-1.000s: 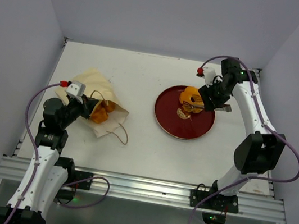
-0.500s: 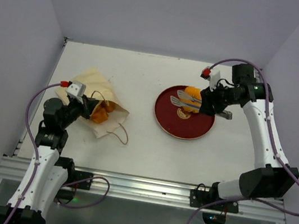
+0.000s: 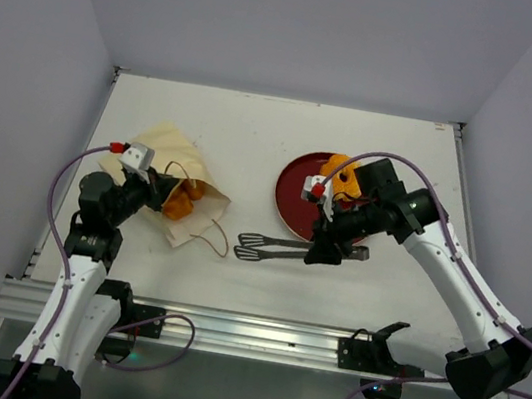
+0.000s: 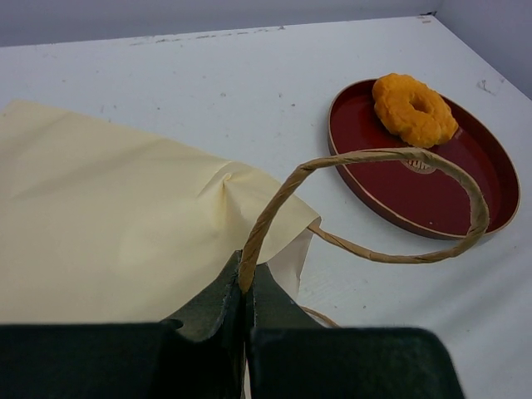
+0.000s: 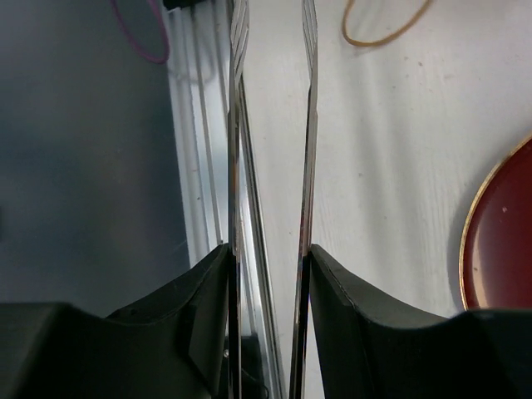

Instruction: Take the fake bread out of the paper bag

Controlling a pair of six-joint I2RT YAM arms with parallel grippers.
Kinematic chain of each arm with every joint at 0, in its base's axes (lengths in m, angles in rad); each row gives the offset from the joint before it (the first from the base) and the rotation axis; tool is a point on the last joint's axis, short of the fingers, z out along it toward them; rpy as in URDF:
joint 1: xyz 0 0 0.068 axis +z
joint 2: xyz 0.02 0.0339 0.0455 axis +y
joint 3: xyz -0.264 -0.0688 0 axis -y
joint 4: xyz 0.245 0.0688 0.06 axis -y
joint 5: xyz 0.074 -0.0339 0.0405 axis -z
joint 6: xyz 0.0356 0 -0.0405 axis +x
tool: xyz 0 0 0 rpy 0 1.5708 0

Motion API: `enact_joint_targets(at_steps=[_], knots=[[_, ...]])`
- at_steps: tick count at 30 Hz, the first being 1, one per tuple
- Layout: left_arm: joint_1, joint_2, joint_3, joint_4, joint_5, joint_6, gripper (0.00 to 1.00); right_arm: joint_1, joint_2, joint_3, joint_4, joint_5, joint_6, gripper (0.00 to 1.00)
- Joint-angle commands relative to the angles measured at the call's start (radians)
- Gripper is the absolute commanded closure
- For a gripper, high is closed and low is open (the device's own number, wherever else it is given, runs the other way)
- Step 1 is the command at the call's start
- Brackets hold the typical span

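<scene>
Three pieces of fake bread are what I can make out: a ring doughnut lying on the red plate right of centre, and two orange pieces showing in the mouth of the paper bag. The bag lies flat on its side at the left of the tabletop. My left gripper has its fingers clenched on the root of a twisted loop handle at the bag's mouth. My right gripper is grasping a pair of metal tongs. They point left over the tabletop between bag and plate, arms slightly apart, tips near the bag's other handle.
</scene>
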State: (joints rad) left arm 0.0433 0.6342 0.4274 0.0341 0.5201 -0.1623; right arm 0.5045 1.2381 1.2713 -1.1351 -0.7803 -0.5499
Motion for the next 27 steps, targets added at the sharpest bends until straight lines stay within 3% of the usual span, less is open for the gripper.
enact_joint_targets(at_steps=[1,15,23,27], knots=[[-0.008,0.012,0.004,0.009,0.029,-0.031,1.0,0.058,-0.037,-0.021,0.101,-0.074,0.044,0.56],[-0.008,0.042,0.031,0.009,0.023,-0.082,1.0,0.272,0.043,0.069,0.149,-0.033,0.117,0.59],[-0.006,0.035,0.05,0.009,0.029,-0.127,1.0,0.338,0.118,0.074,0.346,0.065,0.332,0.6],[-0.008,0.022,0.057,0.009,0.026,-0.157,1.0,0.338,0.162,0.022,0.553,0.102,0.491,0.6]])
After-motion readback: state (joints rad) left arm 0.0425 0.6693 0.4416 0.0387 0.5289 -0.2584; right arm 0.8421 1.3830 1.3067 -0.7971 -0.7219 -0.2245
